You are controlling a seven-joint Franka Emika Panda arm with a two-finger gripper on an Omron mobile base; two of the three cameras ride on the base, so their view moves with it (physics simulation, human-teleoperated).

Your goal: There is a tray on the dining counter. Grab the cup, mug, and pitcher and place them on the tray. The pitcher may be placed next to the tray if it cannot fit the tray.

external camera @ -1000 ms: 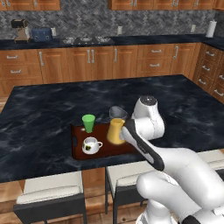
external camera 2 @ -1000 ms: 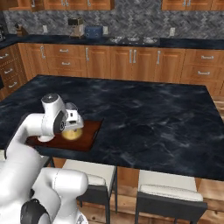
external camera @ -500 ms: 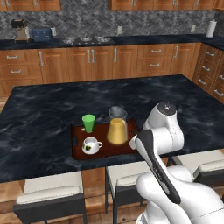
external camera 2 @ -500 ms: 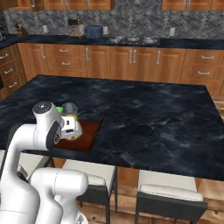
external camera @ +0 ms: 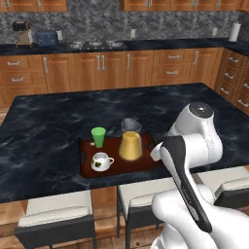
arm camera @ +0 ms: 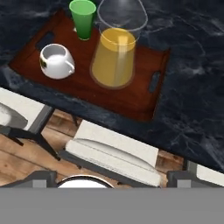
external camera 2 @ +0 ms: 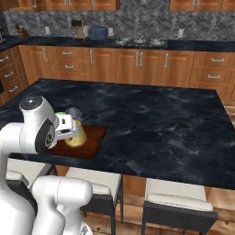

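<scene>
A: Where did the three vessels stand?

B: All on the tray (external camera: 88, 168), which lay at the near edge of the dining counter (external camera: 58, 116). In the left base view the cup (external camera: 98, 136) was at about ten o'clock on the tray, the mug (external camera: 101, 162) at seven, and the pitcher (external camera: 130, 141) toward three. They stood upright and apart from each other.

A: And from the hand camera?

B: The pitcher (arm camera: 117, 52) sat mid-tray with its yellow-orange liquid, the cup (arm camera: 83, 18) at its eleven o'clock, the mug (arm camera: 56, 61) at its nine, handle turned toward the pitcher. The tray (arm camera: 131, 98) and two pale stool seats (arm camera: 109, 151) below it were in sight.

A: What had changed since a second earlier?

B: The arm had drawn back. Earlier its hand hung right at the pitcher; by this moment the wrist had pulled toward the counter's near edge, at four o'clock of the tray, well clear of the glass. The vessels had not shifted.

A: The gripper (arm camera: 107, 178)?

B: Its two dark tips stood wide apart with nothing between them.
</scene>
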